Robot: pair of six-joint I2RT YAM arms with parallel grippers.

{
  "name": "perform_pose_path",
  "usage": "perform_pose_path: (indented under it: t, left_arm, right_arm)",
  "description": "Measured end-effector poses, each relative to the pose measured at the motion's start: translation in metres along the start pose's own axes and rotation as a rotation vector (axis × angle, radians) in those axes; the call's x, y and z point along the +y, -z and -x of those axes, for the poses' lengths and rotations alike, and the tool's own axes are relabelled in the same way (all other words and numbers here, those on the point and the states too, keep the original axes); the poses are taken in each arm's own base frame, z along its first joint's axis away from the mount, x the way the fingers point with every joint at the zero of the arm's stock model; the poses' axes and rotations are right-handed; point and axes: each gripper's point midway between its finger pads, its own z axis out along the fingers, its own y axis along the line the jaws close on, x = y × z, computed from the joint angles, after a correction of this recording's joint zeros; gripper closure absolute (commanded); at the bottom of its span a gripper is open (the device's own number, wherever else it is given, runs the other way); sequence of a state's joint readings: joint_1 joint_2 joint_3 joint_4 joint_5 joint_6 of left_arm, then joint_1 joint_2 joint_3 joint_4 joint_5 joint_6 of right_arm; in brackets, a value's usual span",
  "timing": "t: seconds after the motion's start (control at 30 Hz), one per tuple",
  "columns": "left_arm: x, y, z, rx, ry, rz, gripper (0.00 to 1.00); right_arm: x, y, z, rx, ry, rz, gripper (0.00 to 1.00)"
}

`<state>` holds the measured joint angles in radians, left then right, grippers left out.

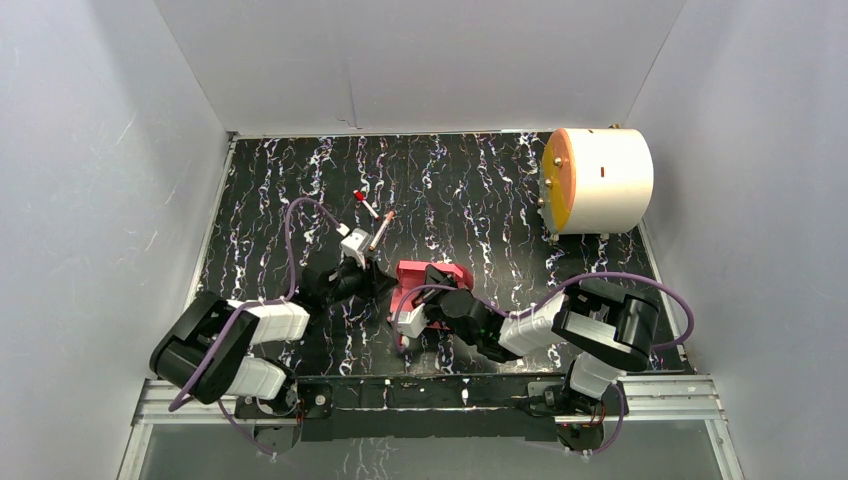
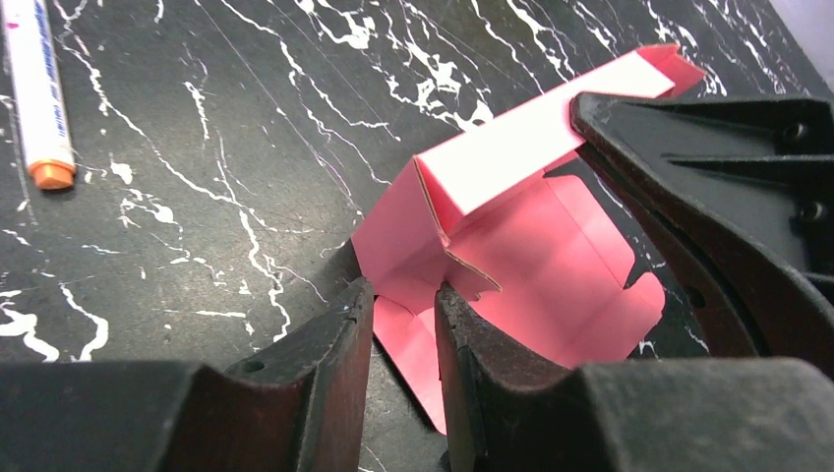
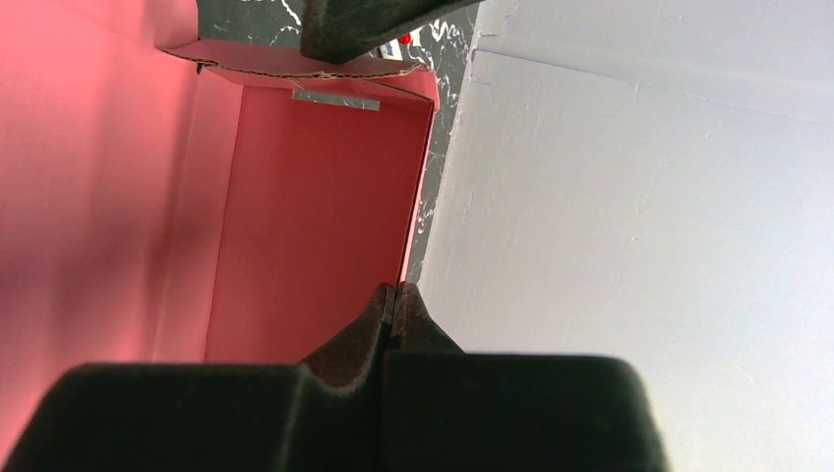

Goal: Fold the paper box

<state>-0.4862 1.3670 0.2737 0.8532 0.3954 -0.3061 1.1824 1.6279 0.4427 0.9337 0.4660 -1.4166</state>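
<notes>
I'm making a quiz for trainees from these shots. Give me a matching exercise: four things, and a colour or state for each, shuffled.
Things:
1. paper box
2. cylinder
3. pen
4. right gripper

Descriptions:
a. white body, orange face
b. fingers shut together
c. pink, partly folded
d. orange-capped, lying flat on the table

Pairs: 1-c, 2-a, 3-d, 4-b

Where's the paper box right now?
Top view: the paper box sits centre-table, toward the near edge, between the two arms. The right fingers pinch one panel edge, and the pens lie just behind-left.
</notes>
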Motion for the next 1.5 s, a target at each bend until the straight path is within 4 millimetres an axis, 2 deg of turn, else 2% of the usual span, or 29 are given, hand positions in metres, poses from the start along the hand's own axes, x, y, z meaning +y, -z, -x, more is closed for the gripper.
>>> perform_pose_path:
  t: [0.23, 0.37, 0.63, 0.9, 1.5]
  left_arm:
    - [-0.002, -0.007, -0.014, 0.041, -0.035, -0.017, 0.72]
    - [-0.002, -0.011, -0.015, 0.041, -0.049, -0.01, 0.74]
    - [0.0, -0.018, 0.001, -0.035, -0.102, 0.031, 0.75]
    - [0.008, -0.023, 0.003, -0.089, -0.134, 0.054, 0.75]
    - [0.016, -0.03, 0.012, -0.192, -0.202, 0.194, 0.97]
  right_arm:
    - [0.0, -0.001, 0.0, 0.004, -0.005, 0.008, 1.0]
    - [0.001, -0.001, 0.0, 0.006, -0.011, 0.014, 1.0]
    - [0.002, -0.003, 0.001, 0.009, -0.034, 0.031, 1.0]
    - [0.003, -0.005, 0.003, 0.005, -0.041, 0.049, 1.0]
    - [0.004, -0.007, 0.004, 0.002, -0.063, 0.067, 1.0]
